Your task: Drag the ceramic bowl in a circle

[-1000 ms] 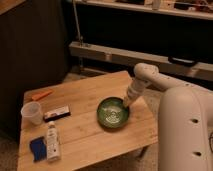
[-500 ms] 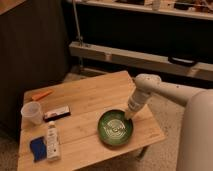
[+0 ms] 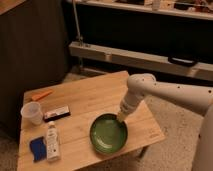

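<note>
The green ceramic bowl (image 3: 108,133) is held above the wooden table (image 3: 90,100) near its front right edge. It is round, shallow and glossy with a dark rim. My gripper (image 3: 120,118) reaches down from the white arm on the right and is shut, its tip resting at the bowl's upper right rim. Whether it touches the inside or the rim itself I cannot tell.
A translucent plastic cup (image 3: 32,113) stands at the table's left edge. A dark flat bar (image 3: 56,114) lies beside it, a white bottle (image 3: 51,141) and blue item (image 3: 37,148) near the front left, and an orange object (image 3: 41,95) at the back left. A long bench (image 3: 140,59) stands behind.
The bowl has been lifted and carried toward the table's front edge with the gripper at its rim. The arm has stretched out and moved the same way.
</note>
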Robot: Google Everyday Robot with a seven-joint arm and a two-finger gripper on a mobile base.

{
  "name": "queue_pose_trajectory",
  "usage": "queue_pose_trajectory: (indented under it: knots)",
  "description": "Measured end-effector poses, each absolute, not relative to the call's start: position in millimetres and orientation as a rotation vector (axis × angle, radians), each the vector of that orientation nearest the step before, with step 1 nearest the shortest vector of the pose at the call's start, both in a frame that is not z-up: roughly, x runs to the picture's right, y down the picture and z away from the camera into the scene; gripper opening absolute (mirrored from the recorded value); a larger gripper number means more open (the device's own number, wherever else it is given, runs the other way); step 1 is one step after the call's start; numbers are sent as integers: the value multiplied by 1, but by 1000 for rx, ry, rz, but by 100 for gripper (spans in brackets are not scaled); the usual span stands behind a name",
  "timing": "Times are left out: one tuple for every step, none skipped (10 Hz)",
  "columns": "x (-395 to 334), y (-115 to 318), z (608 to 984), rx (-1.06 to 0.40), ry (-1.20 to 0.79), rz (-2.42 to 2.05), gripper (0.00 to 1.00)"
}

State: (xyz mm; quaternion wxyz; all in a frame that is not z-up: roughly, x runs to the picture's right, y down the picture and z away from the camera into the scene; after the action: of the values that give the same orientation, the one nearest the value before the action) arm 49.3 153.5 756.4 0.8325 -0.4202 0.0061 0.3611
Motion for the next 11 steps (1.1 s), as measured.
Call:
queue_pose_trajectory:
  knots:
    - [32,154,754,-892,-6,733,0]
    - [18,154,752,-892,-17,713,0]
    - [-4,154,750,-892,-33,681,0]
    - [-15,153,753,-895,-35,670,0]
    - [-28,149,758,-896,-37,668,0]
    - [-47,144,767,-900,-36,662,0]
    - [-59,140,776,-908,-31,660,0]
    - [-69,136,784,-915,-25,662,0]
    - [-84,128,795,-923,-22,669,0]
    - [-91,121,802,-928,-20,676,0]
    - [-97,112,812,-934,-16,688,0]
